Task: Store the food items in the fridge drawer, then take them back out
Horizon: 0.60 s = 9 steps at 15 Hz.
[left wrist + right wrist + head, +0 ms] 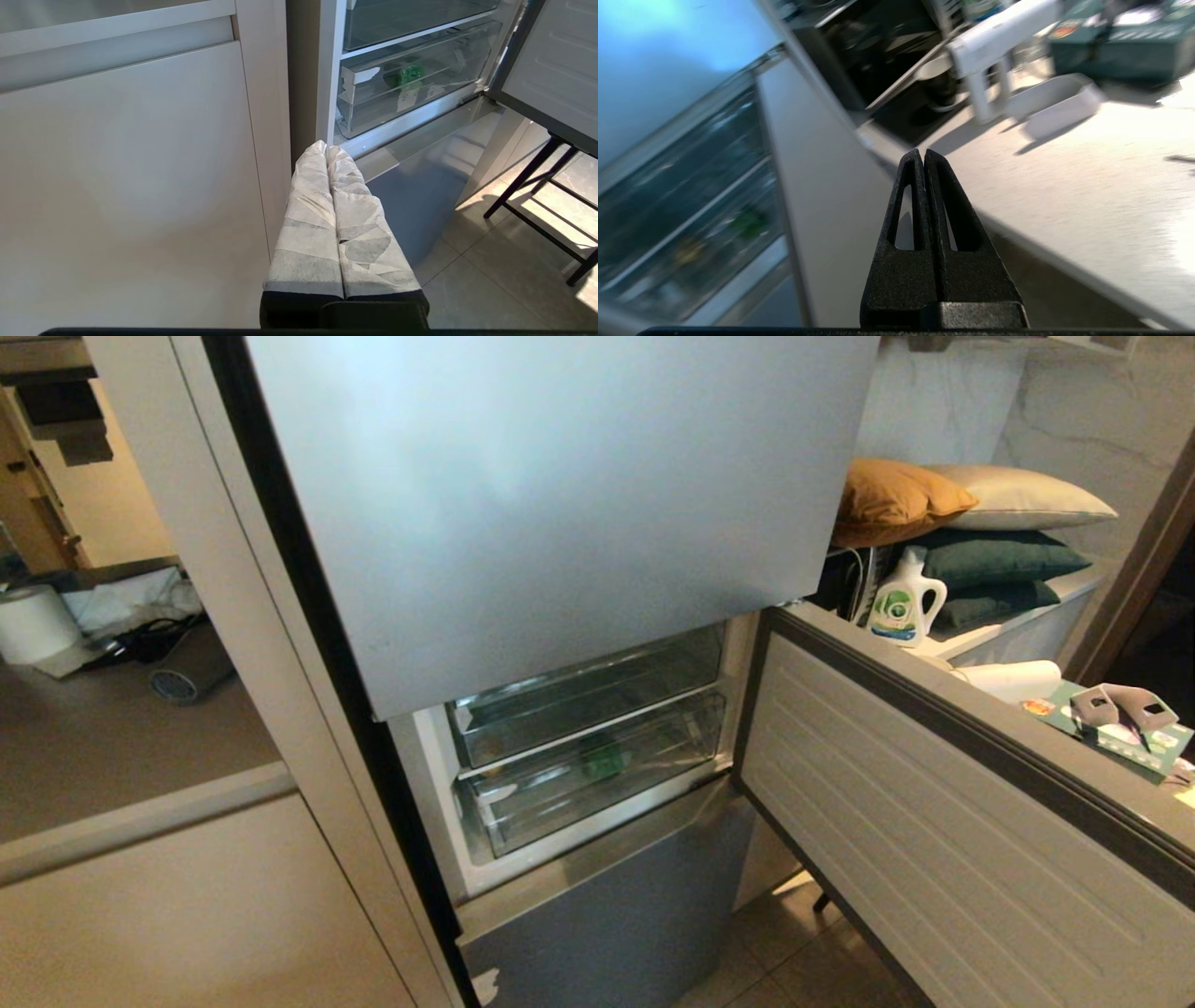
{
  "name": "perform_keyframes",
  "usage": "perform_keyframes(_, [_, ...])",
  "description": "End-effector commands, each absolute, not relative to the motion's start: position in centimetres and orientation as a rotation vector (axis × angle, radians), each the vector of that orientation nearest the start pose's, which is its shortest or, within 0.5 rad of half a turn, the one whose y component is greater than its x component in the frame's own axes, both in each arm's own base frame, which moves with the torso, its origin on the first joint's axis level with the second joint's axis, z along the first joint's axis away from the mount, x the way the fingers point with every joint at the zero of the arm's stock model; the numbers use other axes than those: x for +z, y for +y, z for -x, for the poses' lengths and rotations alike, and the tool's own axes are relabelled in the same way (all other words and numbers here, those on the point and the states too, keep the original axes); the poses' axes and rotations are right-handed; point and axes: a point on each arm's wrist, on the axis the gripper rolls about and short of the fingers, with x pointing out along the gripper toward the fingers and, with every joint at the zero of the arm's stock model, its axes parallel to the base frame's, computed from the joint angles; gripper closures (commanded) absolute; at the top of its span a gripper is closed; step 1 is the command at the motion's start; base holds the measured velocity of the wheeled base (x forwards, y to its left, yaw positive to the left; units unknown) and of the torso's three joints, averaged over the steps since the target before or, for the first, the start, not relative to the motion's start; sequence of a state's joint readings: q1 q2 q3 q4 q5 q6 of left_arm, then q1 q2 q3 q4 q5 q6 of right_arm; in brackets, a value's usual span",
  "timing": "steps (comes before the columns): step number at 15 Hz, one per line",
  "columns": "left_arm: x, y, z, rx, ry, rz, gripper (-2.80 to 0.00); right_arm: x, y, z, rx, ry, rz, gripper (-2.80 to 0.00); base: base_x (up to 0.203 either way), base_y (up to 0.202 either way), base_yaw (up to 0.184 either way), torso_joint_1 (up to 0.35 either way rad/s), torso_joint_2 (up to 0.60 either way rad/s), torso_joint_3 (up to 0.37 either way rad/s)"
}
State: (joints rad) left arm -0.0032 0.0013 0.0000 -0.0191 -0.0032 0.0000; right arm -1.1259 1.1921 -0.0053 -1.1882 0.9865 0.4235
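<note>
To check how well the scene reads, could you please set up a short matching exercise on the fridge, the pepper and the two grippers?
Things:
1. bell pepper
2. middle fridge door
3. right gripper
4. orange cushion

States or places:
A. swung open
B. on top of the cushion stack
C. inside the clear fridge drawer
D. shut, holding nothing

Pairs: 1-C, 2-A, 3-D, 4-B

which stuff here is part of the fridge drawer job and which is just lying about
Job:
- bell pepper, inside the lower drawer
- fridge drawer, pushed in
- open fridge door
- right gripper, shut, empty
- left gripper, shut, parked

Lying about:
- detergent bottle
- pillows
- tissue box
- paper roll
</note>
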Motion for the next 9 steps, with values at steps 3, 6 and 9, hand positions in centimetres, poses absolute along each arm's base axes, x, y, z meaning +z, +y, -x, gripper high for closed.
perform_keyframes(3, [7.5,0.0,2.2,-0.006,-0.009,0.0,0.0,16.0,-7.7,-6.3,-0.061,-0.085,-0.41,0.0,0.0,0.0,0.0,0.0,0.0,0.0])
perform_keyframes(6, [7.5,0.0,2.2,-0.008,-0.008,0.0,0.0,18.1,-6.2,-5.9,0.016,-0.156,-0.431,0.0,0.0,0.0,0.0,0.0,0.0,0.0])
perform_keyframes(9, [7.5,0.0,2.2,-0.007,-0.009,0.0,0.0,19.8,-4.5,-5.1,0.087,-0.214,-0.464,0.0,0.0,0.0,0.0,0.0,0.0,0.0])
